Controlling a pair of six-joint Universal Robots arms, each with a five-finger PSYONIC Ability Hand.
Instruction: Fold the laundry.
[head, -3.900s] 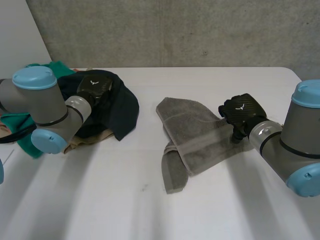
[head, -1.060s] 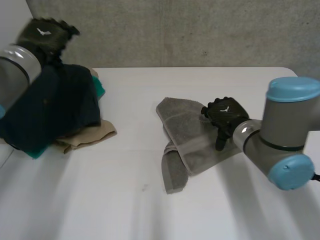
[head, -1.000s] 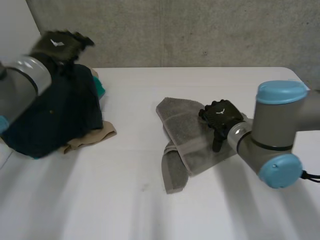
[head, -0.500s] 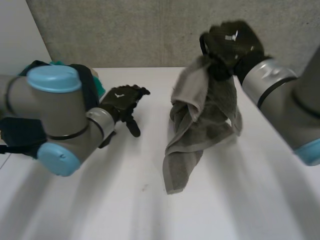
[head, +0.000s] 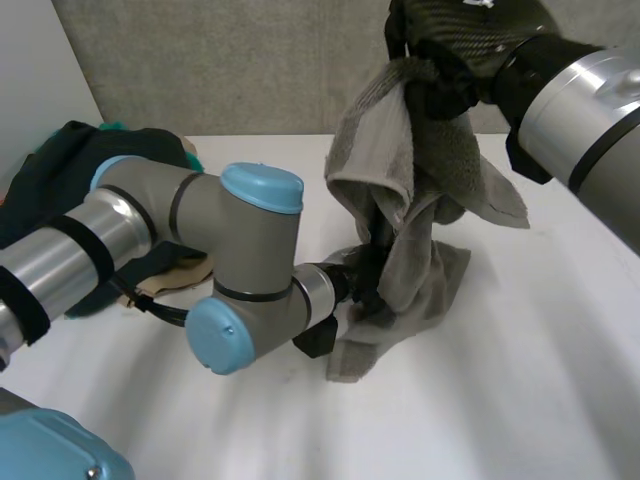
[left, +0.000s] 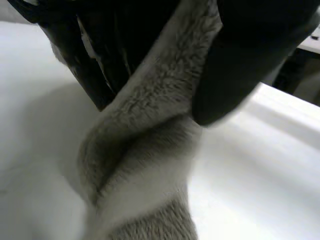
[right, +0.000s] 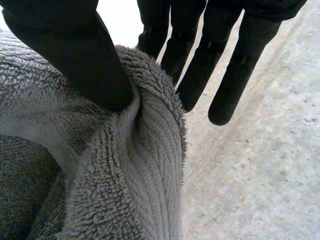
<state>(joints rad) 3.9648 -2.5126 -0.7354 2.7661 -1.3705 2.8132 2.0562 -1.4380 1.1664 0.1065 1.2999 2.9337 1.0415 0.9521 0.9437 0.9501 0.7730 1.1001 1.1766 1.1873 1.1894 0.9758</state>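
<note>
1. The right arm (head: 580, 100) has swung up off the counter (head: 520, 400). Several seconds ago its hand lay on a flat towel. The right hand (head: 465, 35) is now high at 1 o'clock, in front of the wall.
2. The left arm (head: 250, 290) has left the laundry pile (head: 60, 170) at 9 o'clock and reached across to the centre.
3. The grey towel (head: 400, 200) was spread on the counter and now hangs bunched from the right hand. Its lowest end trails on the counter just right of centre.
4. The pile sits where the left arm dropped it: a dark garment on top, a green cloth (head: 115, 127) at the back and a beige cloth (head: 175, 275) at the front.
5. The right hand pinches a top fold of the towel between its thumb (right: 75, 60) and its straight fingers (right: 200, 60).
6. The left hand (left: 250, 55) is at the towel's lower part. A twisted strand runs between its thumb and its fingers (left: 100, 55), which appear to close on it.
7. With both hands on the towel, this looks like the start of shaking it open. No fold has been made yet, and finding two corners probably comes next.
8. The counter is plain white, with only faint specks near 6 o'clock. Behind it stands a bare concrete wall (head: 230, 70).
</note>
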